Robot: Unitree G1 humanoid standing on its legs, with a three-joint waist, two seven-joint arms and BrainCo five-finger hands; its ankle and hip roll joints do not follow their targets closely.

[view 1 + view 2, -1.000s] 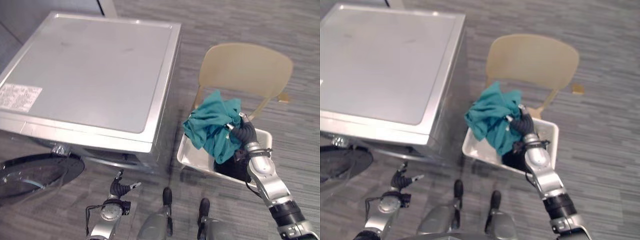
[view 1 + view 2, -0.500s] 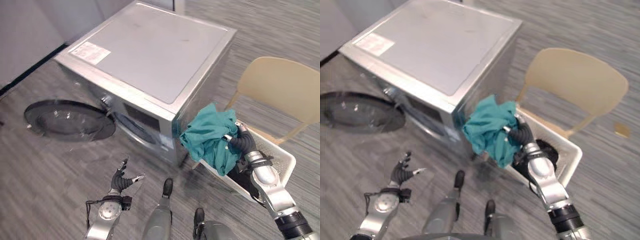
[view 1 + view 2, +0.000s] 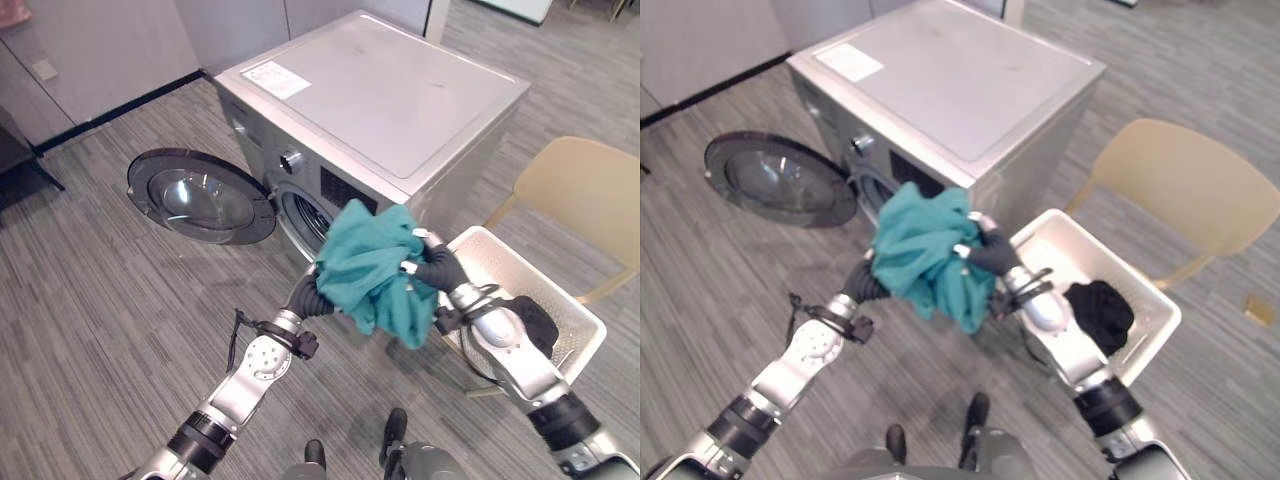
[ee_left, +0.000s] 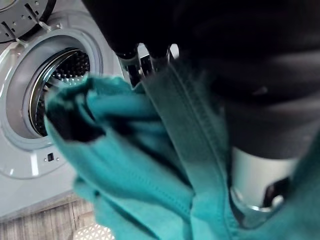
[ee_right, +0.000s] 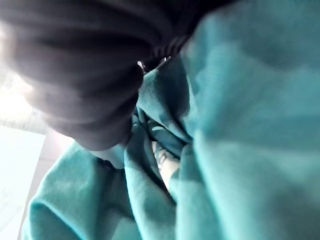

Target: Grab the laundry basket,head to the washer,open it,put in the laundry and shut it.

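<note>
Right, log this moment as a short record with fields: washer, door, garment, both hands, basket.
washer: silver front-loader, drum opening visible
door: round door swung open
garment: teal cloth held up in front of the drum opening
right hand: right hand curled round the cloth
left hand: left hand reaching in under the cloth, fingers hidden
basket: white laundry basket on the chair seat, dark garment inside
nearby: tan chair under the basket

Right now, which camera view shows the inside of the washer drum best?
The left wrist view: the washer drum faces it through the open round mouth, its perforated metal wall visible past the teal garment. Both eye views show a dark opening partly hidden by the garment. The right wrist view shows teal cloth.
</note>
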